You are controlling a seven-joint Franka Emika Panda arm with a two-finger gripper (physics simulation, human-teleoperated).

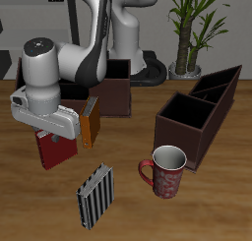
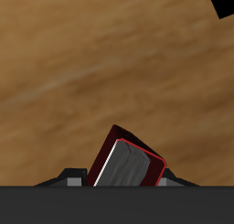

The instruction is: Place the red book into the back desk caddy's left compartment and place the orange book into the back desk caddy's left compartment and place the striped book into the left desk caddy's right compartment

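Note:
My gripper (image 1: pixel 54 134) is shut on the red book (image 1: pixel 56 150), which hangs tilted below it, just above the table. In the wrist view the red book (image 2: pixel 128 165) sits between the fingers (image 2: pixel 69 178) with its pale page edges showing. The orange book (image 1: pixel 91 122) stands upright beside the gripper, in front of the back desk caddy (image 1: pixel 116 90), which my arm partly hides. The striped book (image 1: pixel 96 196) stands on its edge near the table's front edge. The left desk caddy (image 1: pixel 202 112) stands diagonally, its large end cell (image 1: pixel 185 122) open upwards.
A red mug (image 1: pixel 165 171) stands in front of the left desk caddy's end cell. A potted plant (image 1: pixel 192 29) stands at the back. A dark corner of something (image 2: pixel 222 1) shows in the wrist view.

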